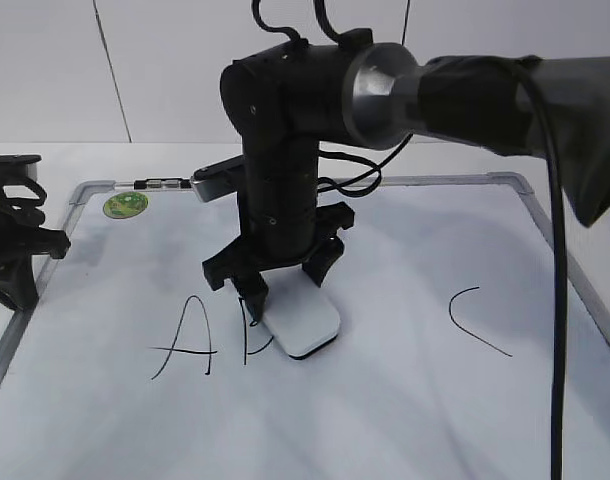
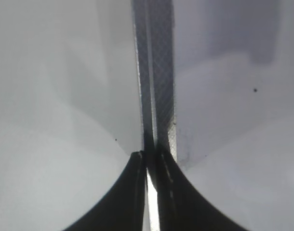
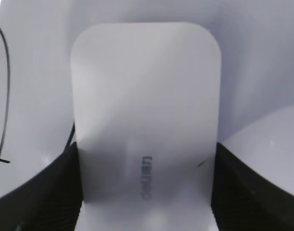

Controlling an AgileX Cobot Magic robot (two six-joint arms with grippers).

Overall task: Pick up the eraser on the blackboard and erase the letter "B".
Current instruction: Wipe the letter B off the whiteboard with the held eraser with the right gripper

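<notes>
- The eraser [image 1: 303, 320] was held flat on the blackboard [image 1: 405, 420], clamped by its long sides between the two fingers of the right gripper [image 1: 285, 285].
- In the right wrist view the eraser [image 3: 144, 115] filled the space between the dark finger pads [image 3: 46, 192], its white top with small grey print facing the camera, and its far end stood out well beyond the fingertips.
- The letter "B" [image 1: 250, 335] was seen touching the eraser's left edge, just below the gripper's left finger; only part of its strokes could be seen, the rest being hidden by the gripper or the eraser.
- A handwritten "A" [image 1: 185, 340] lay further to the left of the gripper, and an open "C" [image 1: 475, 320] lay well apart to its right.
- A round green sticker [image 1: 125, 205] was seen at the board's far left corner, beyond the gripper.
- The left gripper [image 2: 149, 159] was kept at the board's left edge, away from the letters; its fingers were brought together, with only a thin bright slit between them, above the silver-grey frame [image 2: 156, 72].
</notes>
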